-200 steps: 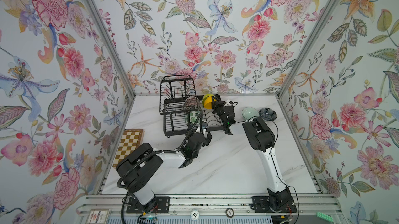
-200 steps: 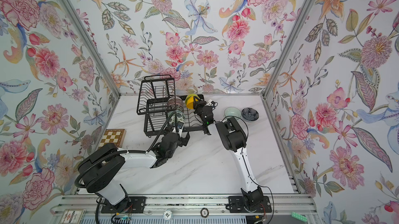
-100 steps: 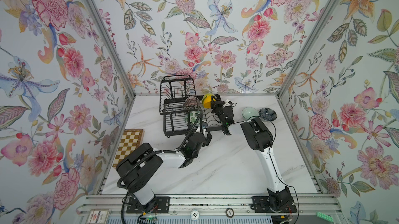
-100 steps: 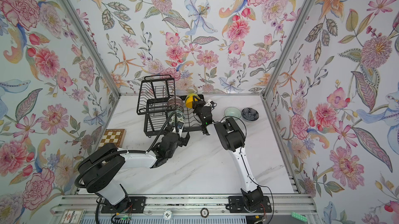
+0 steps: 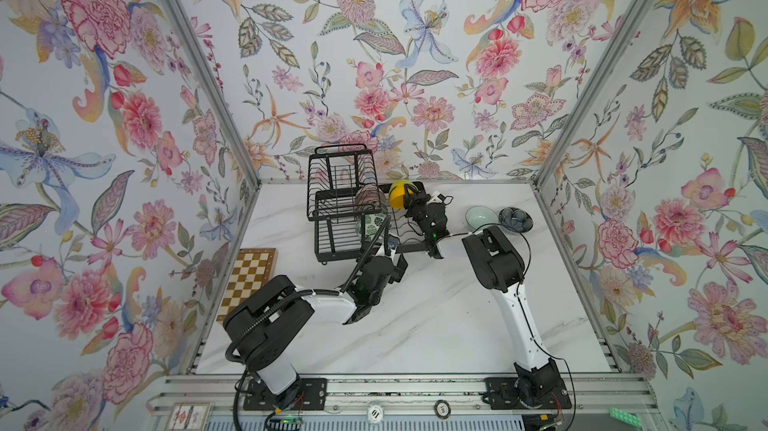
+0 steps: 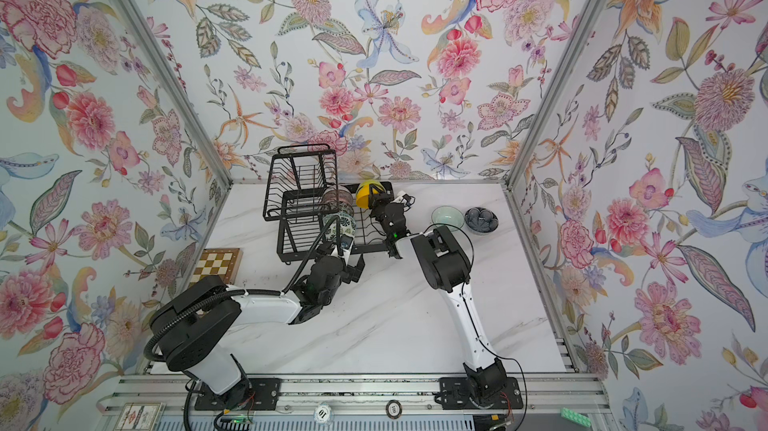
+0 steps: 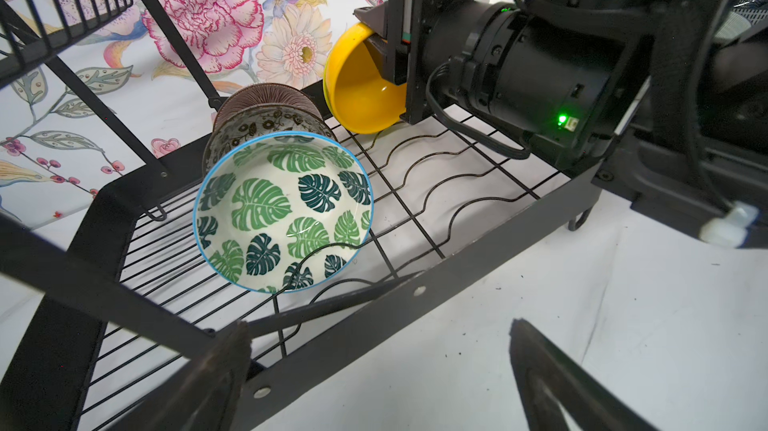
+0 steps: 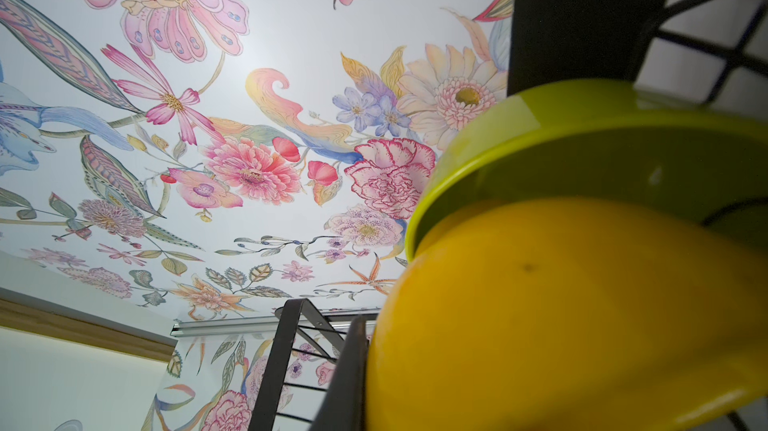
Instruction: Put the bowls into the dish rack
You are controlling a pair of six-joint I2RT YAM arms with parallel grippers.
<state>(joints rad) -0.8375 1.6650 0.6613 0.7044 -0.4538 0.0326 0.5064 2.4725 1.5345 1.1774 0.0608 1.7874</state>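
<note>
We see the right gripper (image 7: 386,49) clamped on the glossy orange-yellow bowl (image 7: 359,96), tilted over the black wire dish rack (image 7: 478,256); the left gripper (image 7: 378,337) gapes empty, just outside the rack's front rail.

The left arm (image 5: 328,304) and the right arm (image 5: 515,316) are made of white tubes and fat black joints. A ribbed black hose (image 5: 370,248) is hung on the left one. The left gripper (image 7: 378,325) is coloured black.
</note>
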